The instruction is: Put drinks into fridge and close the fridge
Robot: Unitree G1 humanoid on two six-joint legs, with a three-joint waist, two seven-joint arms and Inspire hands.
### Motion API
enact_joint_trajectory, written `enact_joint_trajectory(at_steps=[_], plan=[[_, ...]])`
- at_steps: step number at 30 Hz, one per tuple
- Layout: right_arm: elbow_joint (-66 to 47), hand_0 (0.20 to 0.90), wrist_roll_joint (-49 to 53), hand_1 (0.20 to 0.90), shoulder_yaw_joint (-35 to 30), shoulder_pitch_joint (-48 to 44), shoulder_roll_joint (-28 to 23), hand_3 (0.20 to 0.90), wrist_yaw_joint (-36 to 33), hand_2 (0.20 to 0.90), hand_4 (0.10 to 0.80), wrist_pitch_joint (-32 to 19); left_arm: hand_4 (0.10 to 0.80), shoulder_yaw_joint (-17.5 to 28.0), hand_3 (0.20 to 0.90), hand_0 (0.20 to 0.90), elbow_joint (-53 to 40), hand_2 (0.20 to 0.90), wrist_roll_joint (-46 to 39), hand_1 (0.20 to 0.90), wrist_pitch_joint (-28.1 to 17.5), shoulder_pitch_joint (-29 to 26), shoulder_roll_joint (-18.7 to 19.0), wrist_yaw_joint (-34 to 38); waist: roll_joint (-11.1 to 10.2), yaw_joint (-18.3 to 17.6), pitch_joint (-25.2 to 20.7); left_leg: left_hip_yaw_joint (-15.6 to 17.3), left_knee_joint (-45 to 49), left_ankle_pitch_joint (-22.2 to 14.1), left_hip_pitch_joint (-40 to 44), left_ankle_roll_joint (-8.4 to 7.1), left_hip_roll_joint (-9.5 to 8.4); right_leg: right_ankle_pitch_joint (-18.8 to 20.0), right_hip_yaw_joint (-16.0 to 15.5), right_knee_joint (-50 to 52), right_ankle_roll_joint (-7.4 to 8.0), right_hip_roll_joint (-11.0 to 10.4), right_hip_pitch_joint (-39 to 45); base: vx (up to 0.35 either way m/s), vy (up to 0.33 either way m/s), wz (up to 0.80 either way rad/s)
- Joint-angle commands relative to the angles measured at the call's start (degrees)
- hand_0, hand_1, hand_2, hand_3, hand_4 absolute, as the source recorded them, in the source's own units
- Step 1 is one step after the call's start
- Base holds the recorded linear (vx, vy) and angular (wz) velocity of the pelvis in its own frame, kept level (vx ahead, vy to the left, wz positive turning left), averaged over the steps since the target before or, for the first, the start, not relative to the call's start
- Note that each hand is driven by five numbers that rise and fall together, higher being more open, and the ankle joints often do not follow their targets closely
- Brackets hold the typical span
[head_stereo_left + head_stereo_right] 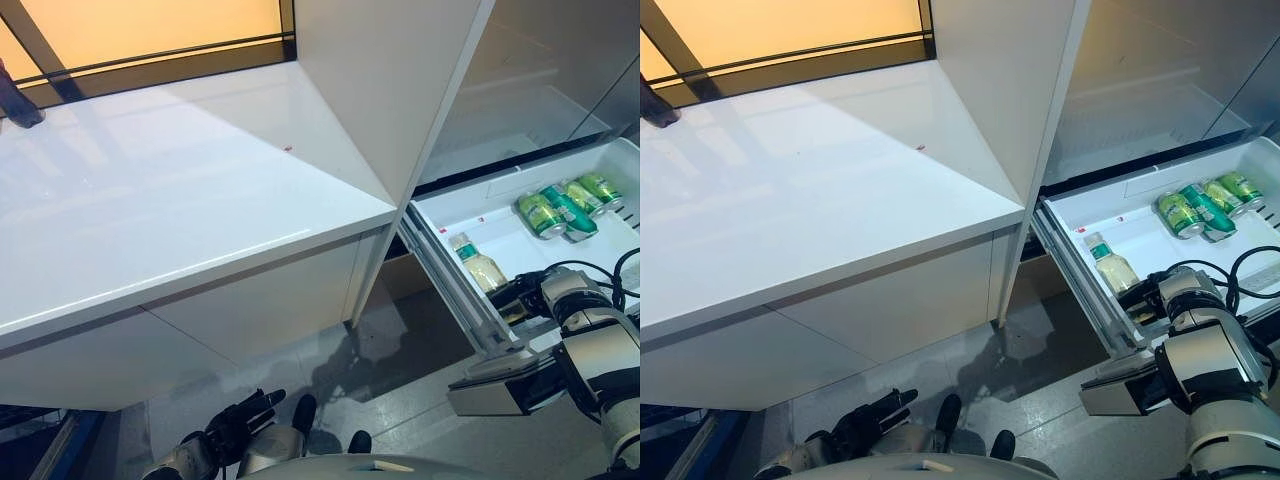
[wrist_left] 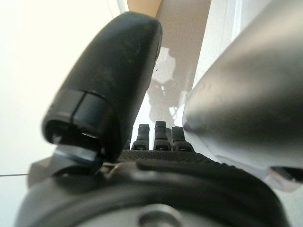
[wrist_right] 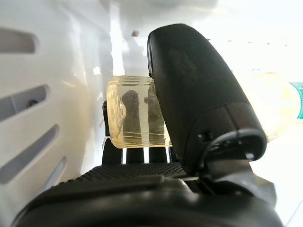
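White counter (image 1: 180, 190) fills left & centre, glossy top, w/ a tiny red speck (image 1: 288, 149) near its back right. Orange-lit window (image 1: 150, 30) w/ dark frame behind it. White cabinet fronts (image 1: 230, 310) below. Grey floor (image 1: 400, 350) underneath.

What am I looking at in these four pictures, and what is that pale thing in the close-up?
This is a humanoid robot loading drinks into a fridge. The two wide pictures come from cameras on its head, looking down at a white counter and an open fridge drawer. In the drawer lie green cans and a bottle with a green label. The two close-ups come from cameras on its wrists. The right hand reaches into the drawer, its fingers curled round the bottle of pale drink; that is your pale thing. The left hand hangs low beside the cabinet, fingers relaxed, holding nothing.
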Motion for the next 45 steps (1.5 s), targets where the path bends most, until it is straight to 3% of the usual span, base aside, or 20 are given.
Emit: enact_joint_trajectory(at_steps=[1, 8, 15, 19, 21, 22, 25, 26, 28, 33, 40, 45], plan=[[-2.96, 0.900, -2.01, 0.900, 3.20, -3.97, -5.15, 0.900, -0.45, 0.900, 0.800, -1.61, 0.800, -1.34, 0.900, 0.900, 2.36, 0.900, 3.60, 0.900, -1.29, -0.79, 0.74, -0.40, -1.35, 0.63, -1.09, 2.70, 0.08, -6.19, 2.43, 0.10, 0.30, 0.12, 0.92, 2.70, 2.12, -1.55, -1.43, 0.000, 0.000, 0.00], [-5.06, 0.900, 2.30, 0.900, 1.81, -2.87, -4.83, 0.900, -1.76, 0.900, 0.800, -4.30, 0.800, -0.73, 0.900, 0.900, 3.44, 0.900, 5.29, 0.900, -2.30, -0.68, 1.02, 1.31, -1.63, 0.21, -1.63, 2.84, 0.08, -6.59, 3.23, 0.00, 0.31, 0.08, 1.29, 2.59, 2.23, -1.39, -0.86, 0.000, 0.000, 0.00], [-15.88, 0.900, 13.57, 0.900, -2.00, -2.74, -6.93, 0.900, -4.98, 0.900, 0.800, -7.09, 0.800, 1.09, 0.900, 0.900, 4.19, 0.900, 6.40, 0.900, -2.88, 0.21, 1.67, 2.23, -2.21, -1.29, -2.35, 3.90, 0.08, -7.22, 4.27, -0.21, 0.64, -0.13, 2.35, 2.65, 2.31, -1.01, -0.38, 0.000, 0.001, -0.05], [-25.22, 0.900, 19.85, 0.900, -4.73, -2.81, -12.10, 0.900, -7.78, 0.900, 0.800, -8.79, 0.800, 2.94, 0.900, 0.900, 4.57, 0.900, 6.45, 0.900, -3.55, 1.50, 1.94, 3.27, -2.87, -3.22, -3.32, 5.13, 0.08, -7.87, 4.99, -0.31, 0.76, -0.30, 3.60, 2.55, 2.42, -0.73, -0.14, -0.033, 0.020, -0.03], [-27.86, 0.900, 21.94, 0.900, -5.33, -3.28, -14.58, 0.900, -10.34, 0.900, 0.800, -11.78, 0.800, 3.84, 0.900, 0.900, 5.16, 0.900, 6.61, 0.900, -3.76, 1.77, 1.94, 3.58, -3.18, -4.01, -4.00, 5.67, 0.08, -8.15, 5.19, -0.36, 0.75, -0.42, 4.17, 2.56, 2.46, -0.65, -0.15, -0.041, 0.032, -0.11], [-31.39, 0.900, 24.20, 0.900, -6.18, -3.96, -16.80, 0.900, -15.14, 0.900, 0.800, -15.37, 0.800, 4.37, 0.900, 0.900, 5.84, 0.900, 6.36, 0.900, -4.11, 1.92, 1.93, 3.85, -3.46, -4.88, -4.63, 6.24, 0.08, -8.32, 5.42, -0.37, 0.69, -0.48, 4.73, 2.68, 2.52, -0.60, -0.17, -0.044, 0.030, -0.21], [-36.23, 0.900, 24.74, 0.900, -8.59, -4.09, -18.59, 0.900, -21.96, 0.900, 0.800, -19.26, 0.800, 4.94, 0.900, 0.900, 6.56, 0.900, 6.03, 0.900, -4.53, 2.14, 1.74, 3.95, -3.56, -5.71, -5.32, 6.90, 0.08, -8.60, 5.81, -0.30, 0.66, -0.66, 5.55, 2.92, 2.60, -0.49, -0.21, -0.031, 0.022, -0.18], [-39.23, 0.900, 23.08, 0.900, -10.90, -3.44, -19.24, 0.900, -27.56, 0.900, 0.800, -24.08, 0.800, 5.32, 0.900, 0.900, 6.75, 0.900, 6.00, 0.900, -4.56, 2.18, 1.54, 4.09, -3.54, -6.14, -5.68, 7.29, 0.21, -8.87, 6.04, -0.21, 0.64, -0.82, 6.05, 3.16, 2.68, -0.46, -0.22, -0.044, 0.038, -0.30], [-47.22, 0.900, 23.10, 0.900, -17.67, 1.28, -18.71, 0.900, -36.85, 0.900, 0.800, -30.33, 0.800, 5.91, 0.900, 0.900, 6.99, 0.900, 5.93, 0.900, -4.53, 1.97, 0.45, 4.57, -3.15, -7.58, -6.71, 8.12, 0.68, -9.58, 6.31, 0.14, 0.42, -1.08, 7.34, 3.58, 2.89, -0.45, -0.46, -0.038, 0.044, -0.32], [-50.92, 0.900, 28.55, 0.900, -26.89, 10.45, -13.64, 0.900, -43.70, 0.900, 0.800, -38.81, 0.800, 5.26, 0.900, 0.900, 7.42, 0.900, 6.89, 0.900, -4.51, 1.02, -1.00, 4.68, -2.63, -9.03, -7.98, 9.36, 1.92, -11.19, 7.05, 0.73, 0.17, -1.57, 9.23, 4.30, 3.06, -0.63, -0.24, 0.012, 0.023, -0.29], [-46.81, 0.900, 47.23, 0.900, -33.15, 15.67, -7.84, 0.900, -43.07, 0.900, 0.800, -42.33, 0.800, 3.05, 0.900, 0.900, 7.61, 0.900, 7.21, 0.900, -4.65, 0.27, -1.55, 4.58, -2.26, -9.91, -8.73, 10.35, 3.24, -12.73, 7.85, 1.18, 0.02, -1.73, 10.49, 4.91, 2.99, -0.81, 0.13, 0.055, -0.011, -0.21], [-42.90, 0.900, 51.85, 0.900, -35.80, 16.86, -3.46, 0.900, -52.07, 0.900, 0.800, -44.09, 0.800, 1.47, 0.900, 0.900, 7.55, 0.900, 7.18, 0.900, -3.71, 0.54, -2.01, 5.05, -1.80, -9.75, -8.64, 10.74, 5.79, -14.07, 7.31, 1.65, -0.54, -1.44, 10.87, 5.19, 2.84, -1.29, 0.00, 0.090, -0.023, -0.11]])
